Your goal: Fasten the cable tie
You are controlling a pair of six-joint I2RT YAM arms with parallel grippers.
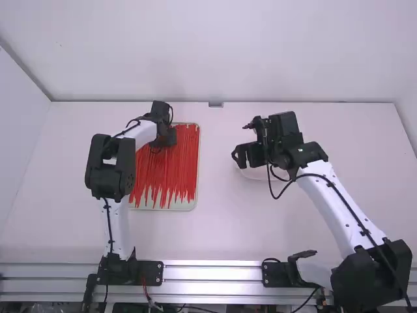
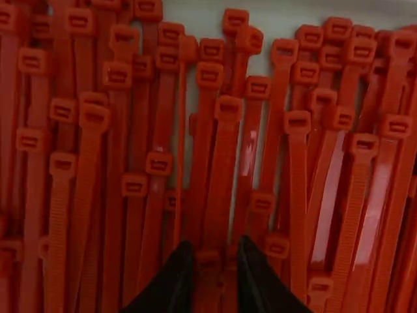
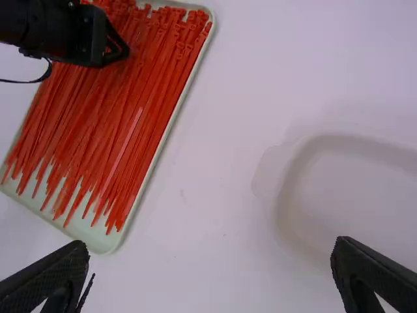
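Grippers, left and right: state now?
Left gripper: closed on one red plastic cable tie in the pile.
Right gripper: open wide, holding nothing.

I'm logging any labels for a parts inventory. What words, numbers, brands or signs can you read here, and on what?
No readable text in any view.
Cable ties: plain red, no print.
Tray: no label.
Clear bin: no marking.
Left arm, right arm: no legible marks.
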